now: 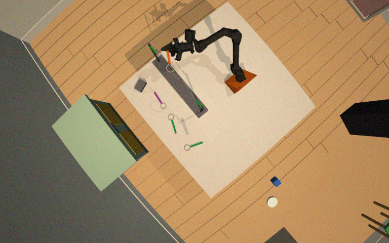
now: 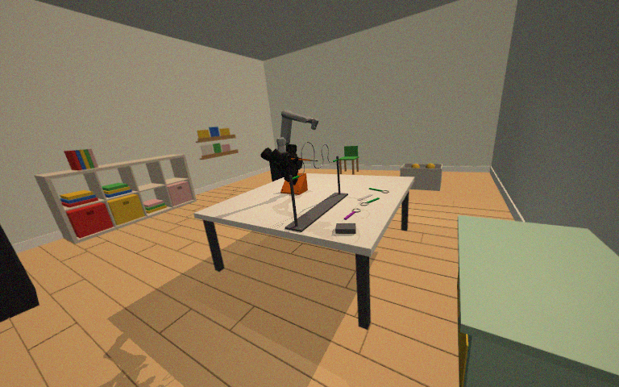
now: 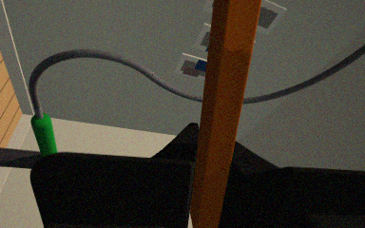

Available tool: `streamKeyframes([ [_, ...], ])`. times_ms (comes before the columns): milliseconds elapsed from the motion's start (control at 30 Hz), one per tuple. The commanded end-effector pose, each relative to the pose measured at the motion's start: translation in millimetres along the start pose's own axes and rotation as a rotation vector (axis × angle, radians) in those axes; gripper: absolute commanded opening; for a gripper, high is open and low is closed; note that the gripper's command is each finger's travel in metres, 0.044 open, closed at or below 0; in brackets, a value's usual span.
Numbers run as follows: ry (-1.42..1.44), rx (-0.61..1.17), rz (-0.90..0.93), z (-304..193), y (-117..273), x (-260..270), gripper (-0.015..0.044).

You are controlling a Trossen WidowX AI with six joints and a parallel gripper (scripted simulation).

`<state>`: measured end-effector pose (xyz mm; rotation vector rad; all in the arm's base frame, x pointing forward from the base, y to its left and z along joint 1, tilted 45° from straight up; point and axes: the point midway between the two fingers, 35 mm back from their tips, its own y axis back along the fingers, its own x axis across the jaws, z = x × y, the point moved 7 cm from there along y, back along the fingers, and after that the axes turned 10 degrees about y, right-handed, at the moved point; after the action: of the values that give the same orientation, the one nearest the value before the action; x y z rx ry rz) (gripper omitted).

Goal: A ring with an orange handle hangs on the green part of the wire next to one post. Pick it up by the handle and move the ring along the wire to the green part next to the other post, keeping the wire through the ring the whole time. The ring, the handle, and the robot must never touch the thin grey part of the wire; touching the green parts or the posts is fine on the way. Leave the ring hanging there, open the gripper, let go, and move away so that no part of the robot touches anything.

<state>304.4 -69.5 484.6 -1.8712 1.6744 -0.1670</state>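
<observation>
My gripper (image 1: 165,48) (image 3: 199,131) is shut on the orange handle (image 1: 168,58) (image 2: 309,160) (image 3: 230,57), close to the upper-left post (image 1: 156,56) of the top view. The ring (image 1: 170,72) is at the handle's far end, over the dark base; it is outside the wrist view. Whether the wire passes through it is too small to tell. The thin grey wire (image 2: 308,142) (image 3: 90,53) curves behind the handle in the wrist view. The near green part (image 1: 152,48) (image 3: 44,135) is left of the fingers there. The other green part (image 1: 199,104) (image 2: 335,160) is by the far post (image 2: 338,177).
The dark base (image 1: 183,88) (image 2: 317,211) carries both posts. A ring with a purple handle (image 1: 157,97) (image 2: 350,215), two with green handles (image 1: 173,126) (image 1: 196,144), a dark grey block (image 1: 140,84) (image 2: 345,228) and a pale strip (image 1: 184,126) lie on the white table (image 1: 250,135).
</observation>
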Motion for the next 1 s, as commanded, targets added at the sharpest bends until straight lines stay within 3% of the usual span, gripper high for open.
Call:
streamKeyframes([
  [0, -0.063, 0.001, 0.042, 4, 2, 11, -0.015],
  [967, -0.648, 0.021, 0.382, 47, 28, 70, -0.015],
])
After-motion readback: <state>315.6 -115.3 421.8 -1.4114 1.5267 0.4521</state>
